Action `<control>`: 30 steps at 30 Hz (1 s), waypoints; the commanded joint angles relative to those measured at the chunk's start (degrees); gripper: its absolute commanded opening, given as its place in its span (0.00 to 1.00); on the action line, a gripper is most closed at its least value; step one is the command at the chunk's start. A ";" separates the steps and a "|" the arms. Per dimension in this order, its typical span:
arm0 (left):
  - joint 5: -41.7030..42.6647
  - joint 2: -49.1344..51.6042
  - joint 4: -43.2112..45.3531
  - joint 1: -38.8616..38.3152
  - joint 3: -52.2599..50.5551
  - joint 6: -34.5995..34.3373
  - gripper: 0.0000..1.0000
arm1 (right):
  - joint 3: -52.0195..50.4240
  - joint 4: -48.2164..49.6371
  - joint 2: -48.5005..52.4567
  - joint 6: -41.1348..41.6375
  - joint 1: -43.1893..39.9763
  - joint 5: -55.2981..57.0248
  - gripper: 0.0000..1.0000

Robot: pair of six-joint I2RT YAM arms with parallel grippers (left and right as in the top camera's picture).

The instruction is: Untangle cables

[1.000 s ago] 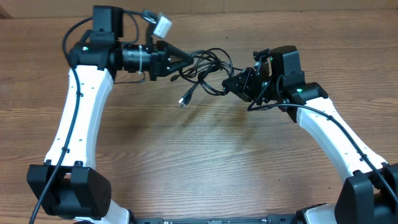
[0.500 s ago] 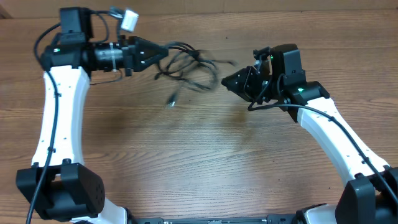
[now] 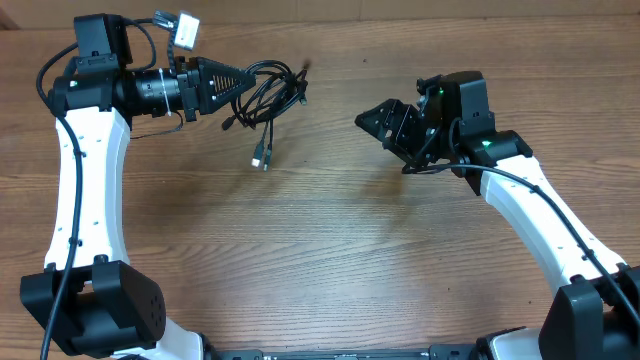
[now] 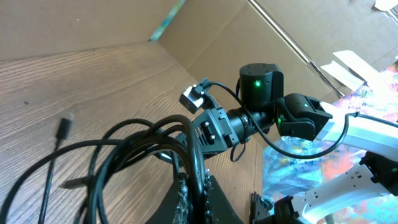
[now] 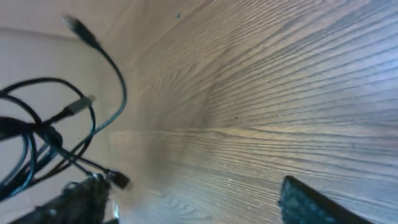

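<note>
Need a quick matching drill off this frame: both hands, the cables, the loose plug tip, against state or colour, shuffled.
Column one:
1. left hand
2. right hand
3. cables
4. plug tip

Column two:
A. silver
B. open, nothing in it
C. shut on the cables
D. black, bunched together at the left hand

Pairs: 1-C, 2-B, 3-D, 4-A

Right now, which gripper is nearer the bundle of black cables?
Left. The left gripper is clamped on the cables; the right gripper sits well apart, touching none.
</note>
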 commanded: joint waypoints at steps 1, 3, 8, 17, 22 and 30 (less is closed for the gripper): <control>2.86 -0.68 0.02 -0.13 1.20 -2.82 0.04 | -0.07 2.40 -0.17 -4.42 0.00 -4.48 0.91; 3.61 -0.68 0.02 -0.13 1.20 -4.52 0.04 | -0.07 5.05 -0.17 -7.52 0.00 -9.03 0.93; 6.08 -0.68 0.09 -0.11 1.20 -10.93 0.04 | -0.07 10.84 -0.17 -15.19 0.00 -17.73 0.94; 4.87 -0.68 0.07 -0.11 1.20 -33.14 0.04 | -0.07 13.81 -0.17 -27.06 0.02 -19.06 0.91; 2.32 -0.66 0.04 -0.13 1.20 -41.44 0.04 | -0.07 13.97 -0.17 -36.20 0.07 -19.19 0.88; 2.08 -0.68 0.04 -0.94 1.20 -48.48 0.04 | -0.07 21.29 -0.17 -38.71 0.07 -18.99 0.85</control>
